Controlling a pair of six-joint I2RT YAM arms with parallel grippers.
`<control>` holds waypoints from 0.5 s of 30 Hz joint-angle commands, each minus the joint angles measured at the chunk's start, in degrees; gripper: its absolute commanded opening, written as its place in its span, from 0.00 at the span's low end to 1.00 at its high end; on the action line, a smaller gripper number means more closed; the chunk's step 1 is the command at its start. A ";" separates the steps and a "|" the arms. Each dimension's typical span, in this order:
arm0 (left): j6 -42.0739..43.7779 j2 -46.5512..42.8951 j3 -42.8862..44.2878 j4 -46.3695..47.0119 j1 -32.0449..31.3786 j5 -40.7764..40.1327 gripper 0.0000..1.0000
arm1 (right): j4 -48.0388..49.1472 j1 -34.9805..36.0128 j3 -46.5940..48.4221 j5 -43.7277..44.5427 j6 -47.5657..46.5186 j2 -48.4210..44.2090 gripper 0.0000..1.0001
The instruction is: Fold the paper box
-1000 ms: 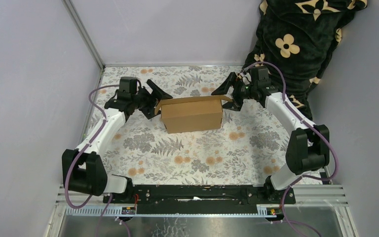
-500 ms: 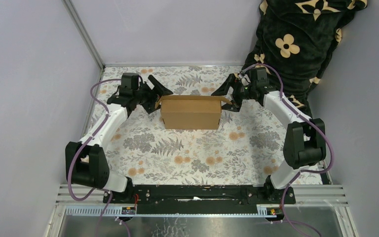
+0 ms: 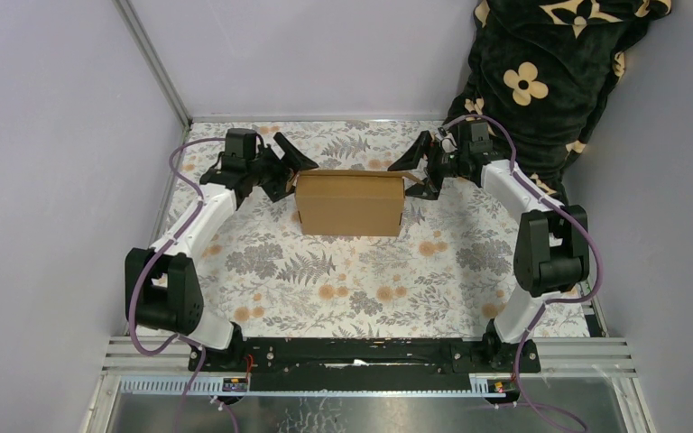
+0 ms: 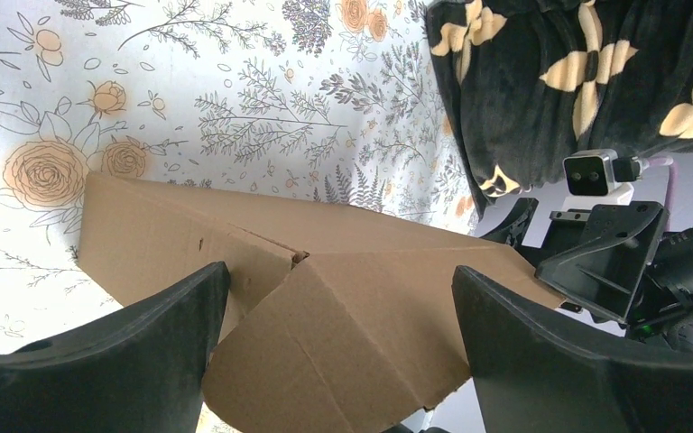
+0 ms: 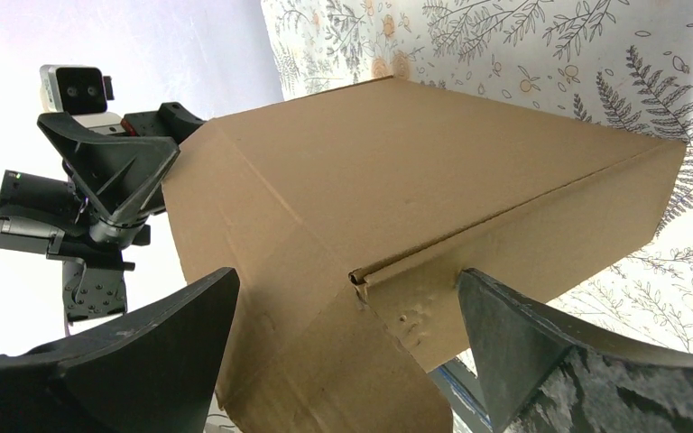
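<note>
The paper box point(image 3: 349, 203) is seen standing on the flower-printed table cover point(image 3: 325, 280), towards the far middle of the table, between the two arms and with its long brown face turned to the near edge. It is already raised into a closed rectangular body: the walls are upright and the top is covered, so the main folding is judged to be done. The ends look less finished. In the left wrist view a cardboard flap point(image 4: 343, 343) is shown slanting outward from the box's left end, not lying flush. In the right wrist view a similar end flap point(image 5: 325, 361) juts toward the camera, with a rolled, slightly crushed edge along its seam. What is left is therefore judged to be the pressing-in or tucking of these end flaps, though whether any tab is already seated in a slit cannot be told. The left gripper point(image 3: 286, 173) is held at the box's left end with its claw spread wide, and the right gripper point(image 3: 417, 174) is held likewise at the right end, also fully spread. Each end flap is framed between the fingers, but nothing is pinched by either claw. A dark blanket with pale flower shapes point(image 3: 541, 81) is draped at the far right corner, well clear of the box.
</note>
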 commanded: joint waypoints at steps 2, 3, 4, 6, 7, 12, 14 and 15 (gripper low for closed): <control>0.01 2.05 1.25 0.14 -2.19 9.34 0.98 | 0.02 1.54 2.28 -6.07 0.06 1.60 1.00; 0.23 1.94 1.26 0.12 -2.19 9.56 0.98 | -0.04 1.45 2.28 -6.21 0.06 1.60 1.00; 0.49 1.86 1.28 0.12 -2.16 9.89 0.98 | -0.04 1.35 2.27 -6.31 0.06 1.55 1.00; 0.95 1.49 1.28 0.11 -2.11 10.15 0.98 | -0.05 1.25 2.30 -6.44 -0.02 1.44 1.00; 1.26 1.27 1.19 0.03 -2.10 10.18 0.98 | -0.09 1.17 2.30 -6.52 -0.10 1.38 1.00; 2.90 1.20 1.24 -0.99 -1.91 10.06 0.98 | -1.39 0.63 2.70 -6.45 -1.28 1.42 1.00; 3.37 1.55 1.43 -1.15 -1.77 10.41 0.98 | -1.62 0.44 3.00 -6.49 -1.39 1.57 1.00; 3.65 1.66 1.55 -1.20 -1.73 10.43 0.98 | -1.93 0.30 3.39 -6.34 -1.69 1.59 1.00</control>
